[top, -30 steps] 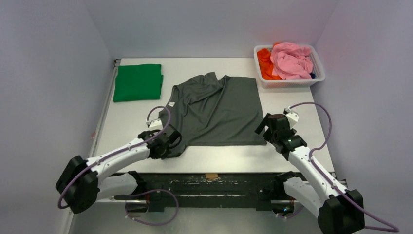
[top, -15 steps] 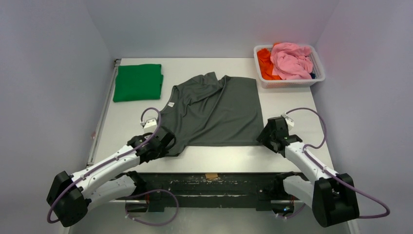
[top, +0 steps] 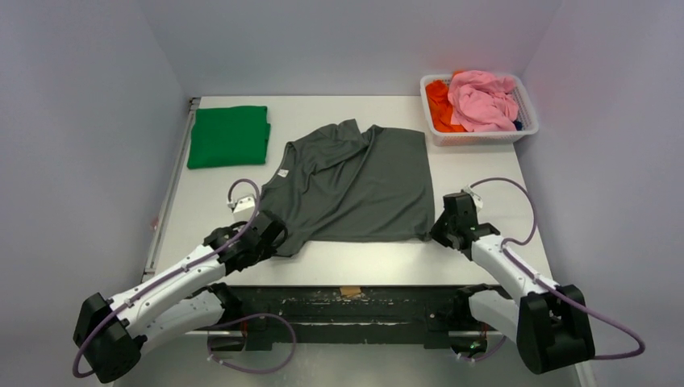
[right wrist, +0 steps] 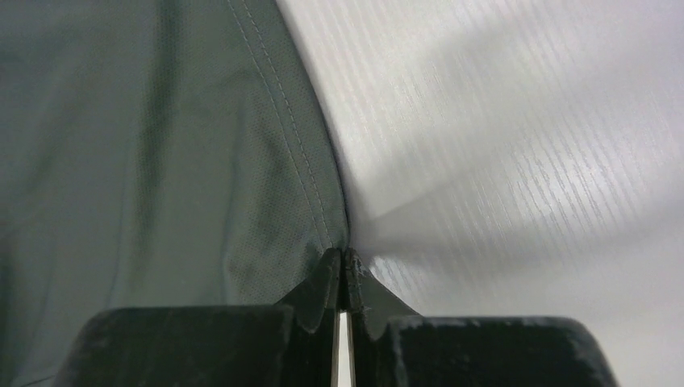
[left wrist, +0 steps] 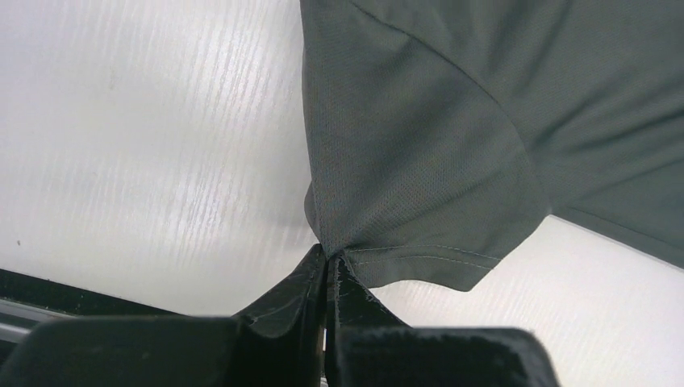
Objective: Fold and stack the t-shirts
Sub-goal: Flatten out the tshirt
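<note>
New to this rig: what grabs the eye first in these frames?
A dark grey t-shirt lies spread across the middle of the table, with the left pincer shut on its near-left sleeve hem and the right pincer shut on its near-right hem corner. A folded green t-shirt sits at the far left, and a white basket of pink and orange clothes at the far right.
</note>
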Controlling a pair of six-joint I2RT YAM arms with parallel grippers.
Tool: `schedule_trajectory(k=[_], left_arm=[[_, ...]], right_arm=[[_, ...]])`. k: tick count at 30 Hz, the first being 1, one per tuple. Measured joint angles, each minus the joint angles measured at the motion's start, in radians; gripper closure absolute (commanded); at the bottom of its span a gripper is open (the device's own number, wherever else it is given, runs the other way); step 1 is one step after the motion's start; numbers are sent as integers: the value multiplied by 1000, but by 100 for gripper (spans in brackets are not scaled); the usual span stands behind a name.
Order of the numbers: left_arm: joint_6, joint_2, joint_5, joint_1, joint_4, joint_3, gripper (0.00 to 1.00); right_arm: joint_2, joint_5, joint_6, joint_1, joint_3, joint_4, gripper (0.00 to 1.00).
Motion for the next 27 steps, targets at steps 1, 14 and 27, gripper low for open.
schedule_trajectory(k=[1,14,27], left_arm=[[0,-13,-3,0,-5,6,100],[121,-298,-94,0,-78,352,100],[591,-283,62,0,10,1174,100]], right_arm=[[-19,-2,-3,0,0,-11,100],[-511,-2,-132,0,205,-123,100],[-570,-29,-241,2,782,-134,100]])
